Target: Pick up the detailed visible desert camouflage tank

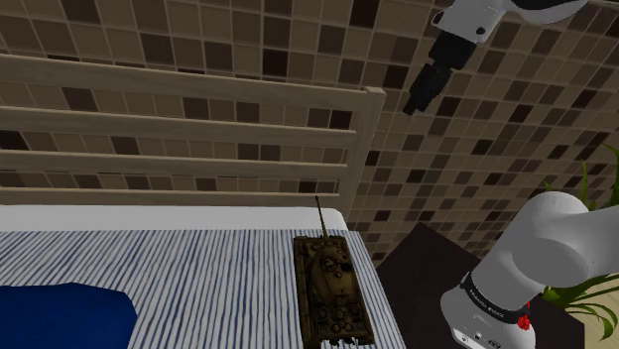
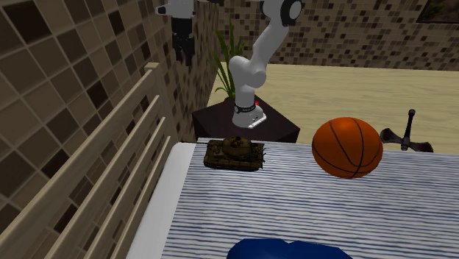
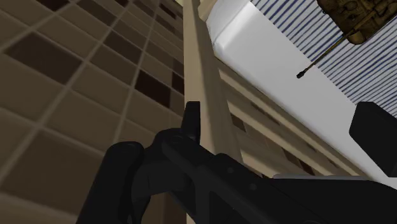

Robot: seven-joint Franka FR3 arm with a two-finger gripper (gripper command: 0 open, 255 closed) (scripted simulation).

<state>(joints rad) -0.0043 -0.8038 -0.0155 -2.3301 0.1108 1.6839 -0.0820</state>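
Note:
The desert camouflage tank (image 1: 332, 288) sits on the blue-and-white striped bed cover (image 1: 198, 263), near the bed's edge on the shoulder view's right, its thin gun barrel pointing toward the headboard. The tank (image 2: 235, 153) lies close to the bed corner nearest the arm's stand. My black gripper (image 1: 422, 94) hangs high above it and beside the tiled wall, well apart from the tank. In the second exterior view the gripper (image 2: 182, 48) is up by the headboard's top. In the wrist view the gripper (image 3: 283, 124) has its fingers apart with nothing between them, and the tank (image 3: 356, 16) with its barrel lies far beyond them.
A pale slatted headboard (image 1: 198, 129) stands against the brown tiled wall (image 1: 476, 169). An orange basketball (image 2: 347, 147) rests on the bed, and a blue cushion (image 1: 60, 317) lies nearby. The dark stand (image 2: 221, 118), a green plant (image 2: 224, 66) and a dark object (image 2: 404, 136) on the floor are beside the bed.

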